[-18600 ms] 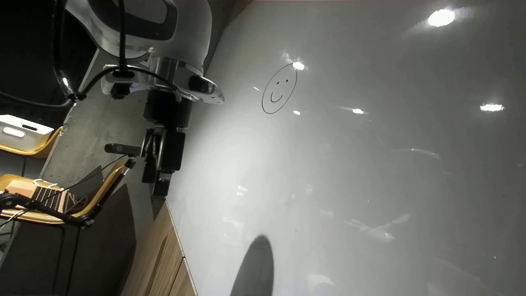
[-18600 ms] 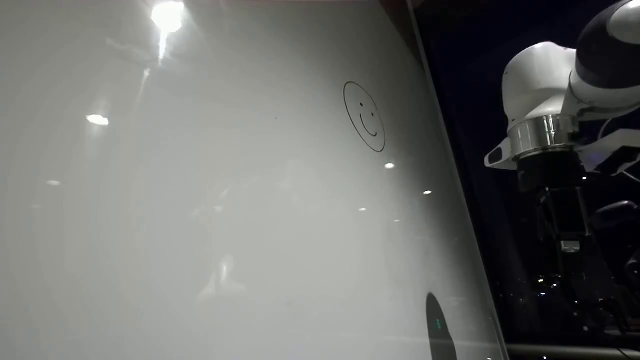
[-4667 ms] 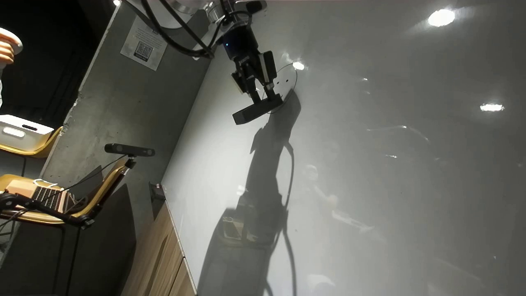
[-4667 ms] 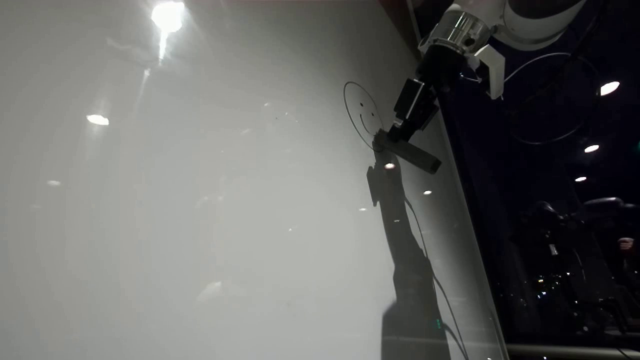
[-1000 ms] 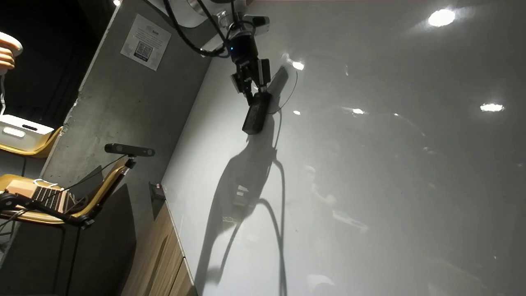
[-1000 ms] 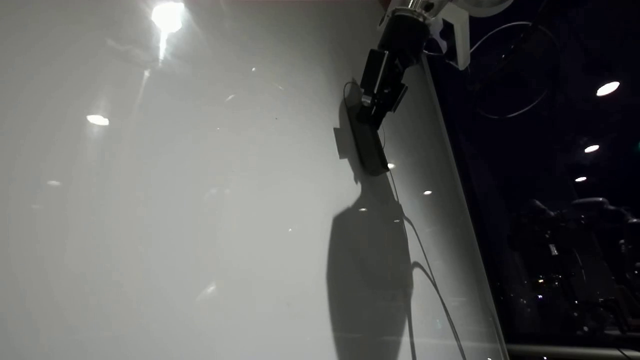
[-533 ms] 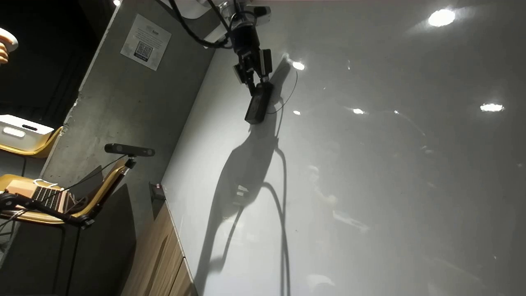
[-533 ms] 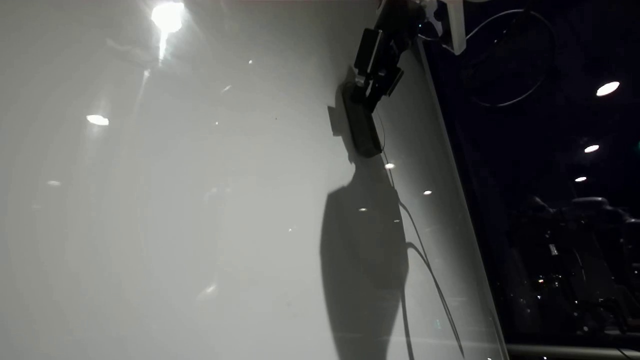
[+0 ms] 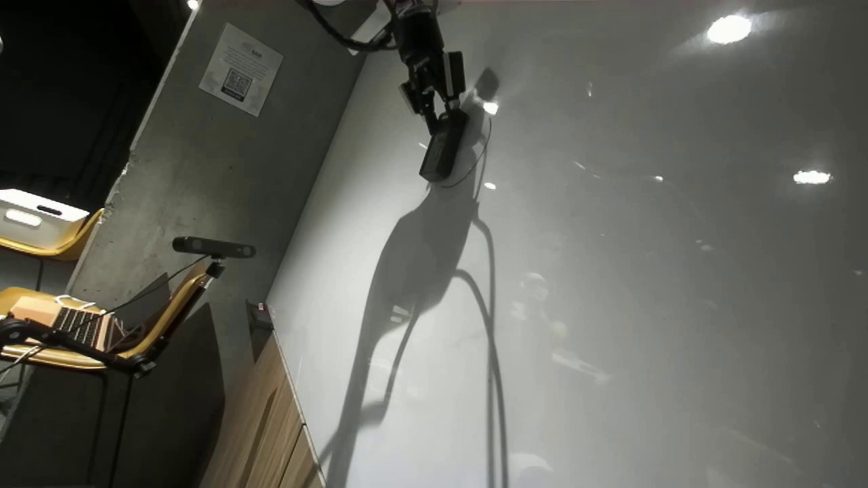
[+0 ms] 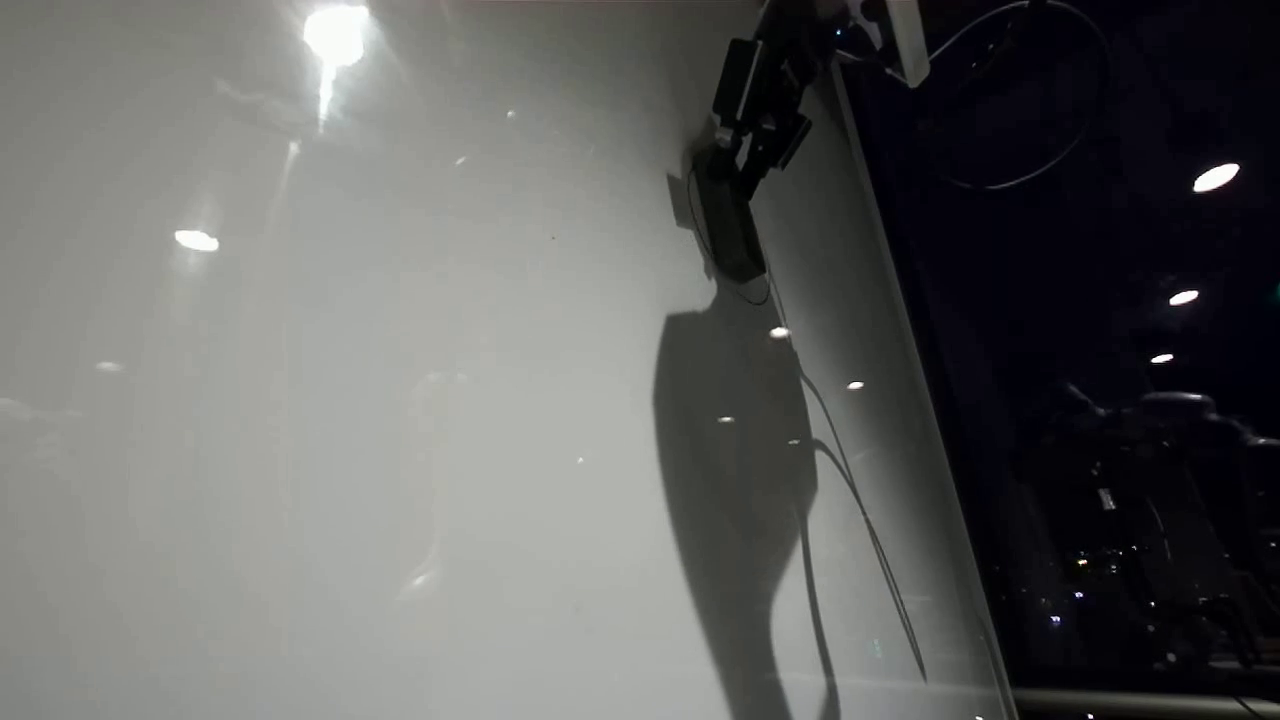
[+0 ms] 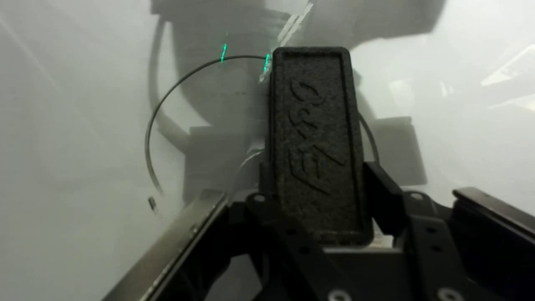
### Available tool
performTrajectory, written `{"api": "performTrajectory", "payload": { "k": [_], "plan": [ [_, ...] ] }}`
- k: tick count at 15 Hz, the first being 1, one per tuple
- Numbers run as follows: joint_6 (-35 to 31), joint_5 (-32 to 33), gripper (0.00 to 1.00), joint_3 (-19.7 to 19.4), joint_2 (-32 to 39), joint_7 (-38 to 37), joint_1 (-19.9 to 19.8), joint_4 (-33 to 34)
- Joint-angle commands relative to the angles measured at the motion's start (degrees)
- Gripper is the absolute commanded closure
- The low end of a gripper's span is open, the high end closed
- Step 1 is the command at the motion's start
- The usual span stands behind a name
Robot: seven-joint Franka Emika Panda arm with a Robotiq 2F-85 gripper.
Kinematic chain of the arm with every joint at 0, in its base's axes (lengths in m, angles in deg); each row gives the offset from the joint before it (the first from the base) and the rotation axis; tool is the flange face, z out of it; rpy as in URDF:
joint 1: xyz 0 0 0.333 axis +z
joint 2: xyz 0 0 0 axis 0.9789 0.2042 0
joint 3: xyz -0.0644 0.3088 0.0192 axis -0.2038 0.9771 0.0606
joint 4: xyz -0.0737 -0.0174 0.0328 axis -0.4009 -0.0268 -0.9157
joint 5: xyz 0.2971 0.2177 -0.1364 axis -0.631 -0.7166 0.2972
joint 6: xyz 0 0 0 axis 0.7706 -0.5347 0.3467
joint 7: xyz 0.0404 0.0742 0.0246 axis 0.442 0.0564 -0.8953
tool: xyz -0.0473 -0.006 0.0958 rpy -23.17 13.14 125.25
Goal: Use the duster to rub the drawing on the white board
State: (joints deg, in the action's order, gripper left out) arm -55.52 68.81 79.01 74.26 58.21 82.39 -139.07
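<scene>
White board point(image 9: 644, 285) behind, duster point(image 11: 315, 125) in the claw point(image 11: 316, 182) (by one end).

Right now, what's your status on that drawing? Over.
Gripper holding duster. Drawing not fully erased, visible on both sides of duster in wrist view. In the way: duster itself, hiding part of it.
</scene>
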Motion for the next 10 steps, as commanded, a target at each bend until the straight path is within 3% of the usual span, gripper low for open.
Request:
{"api": "performTrajectory", "payload": {
  "k": [1,4,10],
  "plan": [
    [-1.20,2.23,0.71,-1.80,4.73,0.60,-1.42,7.17],
    [1.67,0.32,0.71,-5.51,7.14,4.87,-2.89,12.79],
    [1.64,-3.01,0.71,-10.47,8.67,8.57,-3.85,12.54]
  ]
}}
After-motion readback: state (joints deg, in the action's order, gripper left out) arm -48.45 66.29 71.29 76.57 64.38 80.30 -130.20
